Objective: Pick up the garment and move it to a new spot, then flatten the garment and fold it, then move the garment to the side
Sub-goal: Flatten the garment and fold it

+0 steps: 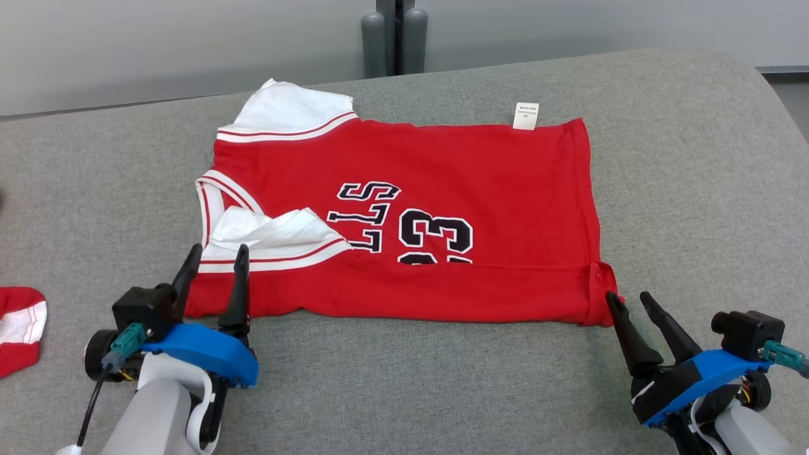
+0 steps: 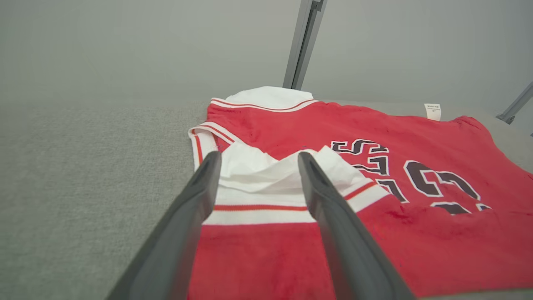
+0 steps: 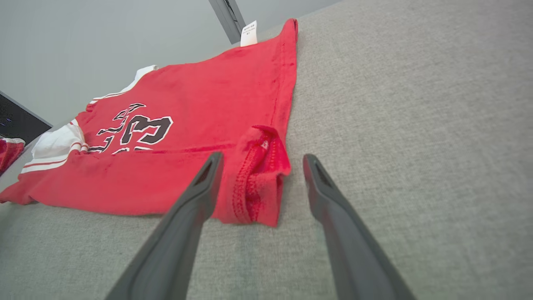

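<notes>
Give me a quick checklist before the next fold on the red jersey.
1. Left claw and right claw open, holding nothing: ok.
2. Near edge of the red jersey folded over, covering the lower part of the number: ok.
3. Fold lies flat: not ok; the white fabric is bunched and the hem corner is puckered.
4. Bare grey surface beyond the jersey: ok.
5. Second red-and-white garment lies apart, to the left: ok.
6. Lower layer smooth under the fold: cannot tell.
</notes>
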